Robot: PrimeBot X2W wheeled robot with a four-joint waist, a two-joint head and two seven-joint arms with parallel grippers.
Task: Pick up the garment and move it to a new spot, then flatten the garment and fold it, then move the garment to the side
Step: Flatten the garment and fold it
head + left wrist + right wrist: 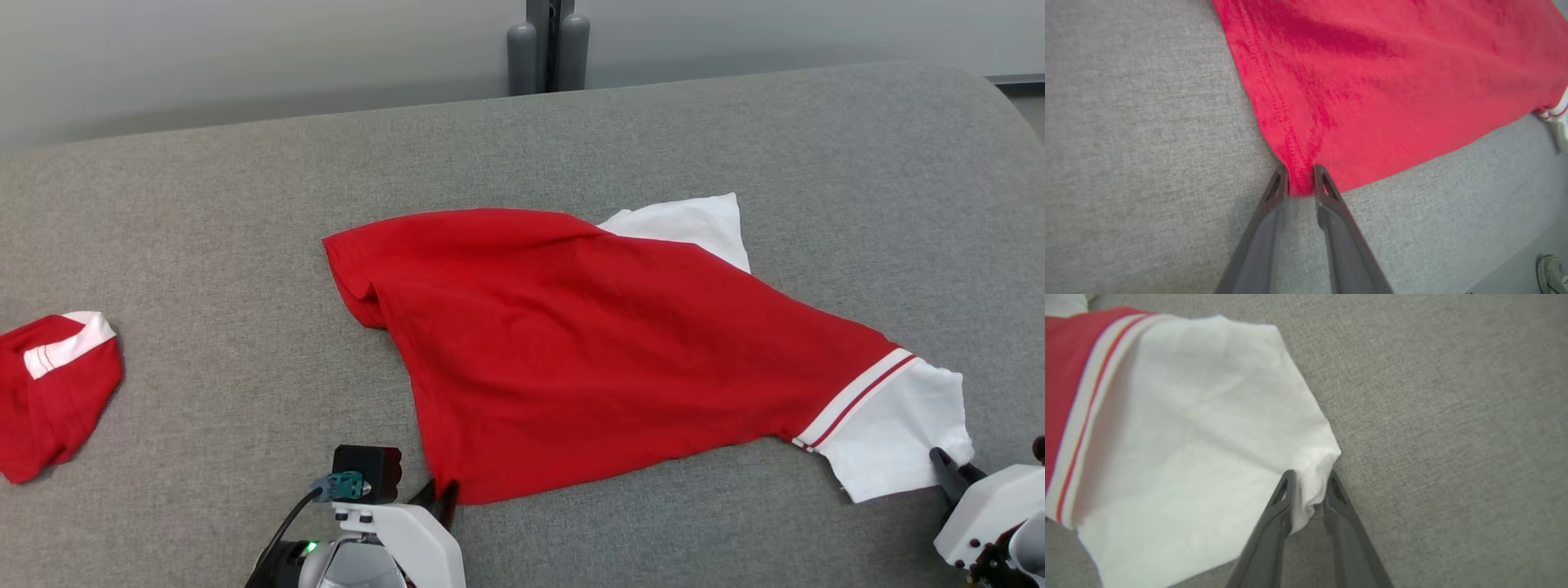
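Grey cloth-covered desk (204, 204). The garment (588, 343), a red shirt with white sleeves, lies spread slantwise across the middle, front side rumpled, with one fold lifted at its far left corner. A smaller crumpled red piece (49, 392) sits well apart at the left edge.

Near white sleeve (898, 433) points toward the right front. The other white sleeve (694, 224) peeks out behind the red body.

Left claw (1301, 179): clenched on the near hem corner of the garment, red cloth bunched between the tips. Right claw (1310, 486): clenched on the outer corner of the near white sleeve, with only a thin pinch of cloth between the tips.

Judgement: pick-up step, both corners taken, lift not yet begun.

Risks:
- Right pinch is shallow and near the sleeve edge; a quick lift or the shirt's weight could pull it free, leaving the garment hanging from one corner
- Grips are on a hem corner and a sleeve, not matched corners, so the shirt may hang skewed and land twisted
- Claws pulling apart unevenly could drag cloth over the desk and bunch it
- A shoe (1551, 271) shows beside the desk; a person may be close to the left arm's swing
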